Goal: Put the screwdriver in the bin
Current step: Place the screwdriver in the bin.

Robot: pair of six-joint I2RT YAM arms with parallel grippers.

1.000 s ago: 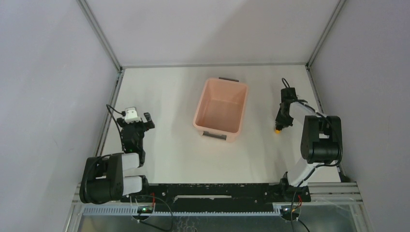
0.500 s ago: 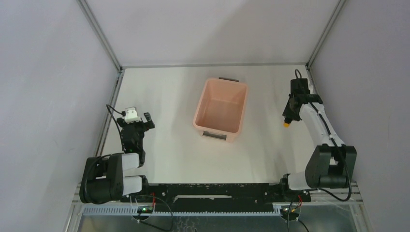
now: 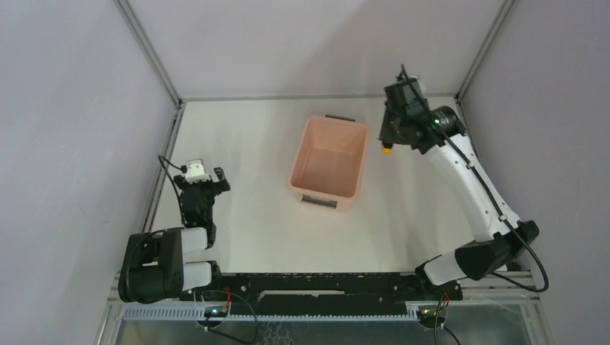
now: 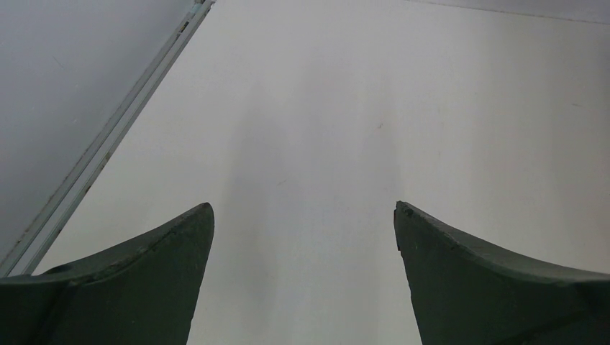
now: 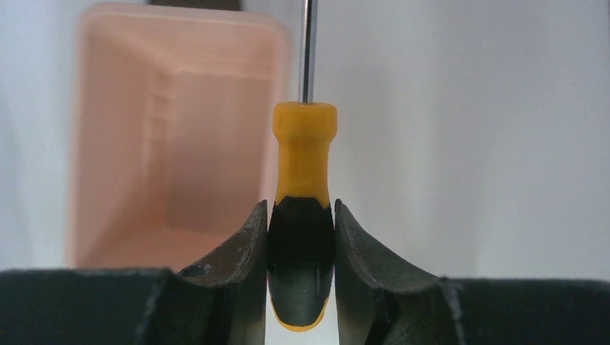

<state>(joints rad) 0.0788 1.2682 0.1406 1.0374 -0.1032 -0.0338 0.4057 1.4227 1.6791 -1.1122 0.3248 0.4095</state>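
The salmon-pink bin [image 3: 328, 188] stands in the middle of the table, a dark grey handle at each short end. My right gripper [image 3: 389, 141] is raised just off the bin's far right corner and is shut on the screwdriver [image 5: 303, 165]. In the right wrist view its two fingers [image 5: 253, 244] clamp the black part of the handle, with the orange-yellow part and the thin metal shaft pointing away. The bin [image 5: 122, 151] lies left of the screwdriver in that view. The orange tip [image 3: 387, 150] shows below the gripper from above. My left gripper [image 3: 206, 179] is open and empty over bare table at the left.
Grey walls with metal frame rails [image 3: 160, 68] close the table on the left, back and right. The left wrist view shows only white table and the left rail [image 4: 115, 129].
My right arm has swung from the right side of the table up and leftward with the screwdriver, to the bin's far right corner. The left arm has not moved.
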